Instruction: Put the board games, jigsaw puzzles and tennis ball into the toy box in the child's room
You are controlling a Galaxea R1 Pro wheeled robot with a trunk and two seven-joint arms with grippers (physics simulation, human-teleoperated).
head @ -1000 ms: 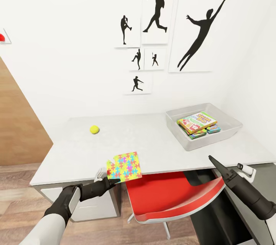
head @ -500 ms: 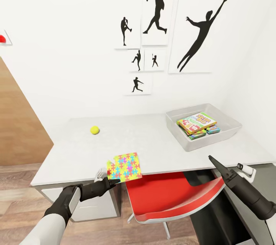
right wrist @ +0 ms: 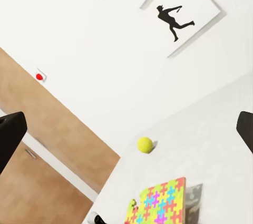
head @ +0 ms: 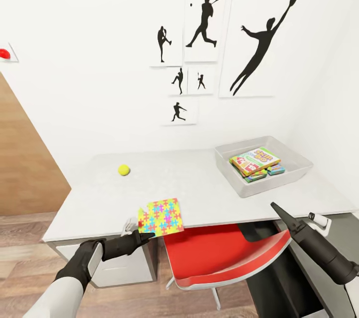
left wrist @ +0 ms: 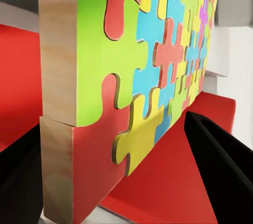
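My left gripper (head: 141,232) is shut on a colourful jigsaw puzzle (head: 160,216), holding it tilted over the front edge of the grey table (head: 199,193). Up close in the left wrist view, the puzzle (left wrist: 132,76) stands between the black fingers (left wrist: 221,176). A yellow tennis ball (head: 123,170) lies on the table's back left, also seen from the right wrist (right wrist: 145,144). The grey toy box (head: 279,178) at the back right holds a board game (head: 255,160) on top of other flat colourful boxes. My right gripper (head: 277,209) hangs open and empty above the table's front right.
A red chair (head: 224,253) is tucked under the table between my two arms. A drawer unit (head: 124,268) stands under the table's left end. The white wall behind carries black baseball silhouettes (head: 204,14). A wooden panel (head: 25,168) rises at the left.
The whole picture has shifted slightly, so the camera moved. The puzzle stays in my left gripper at the same spot; the ball, toy box and right arm hold still.
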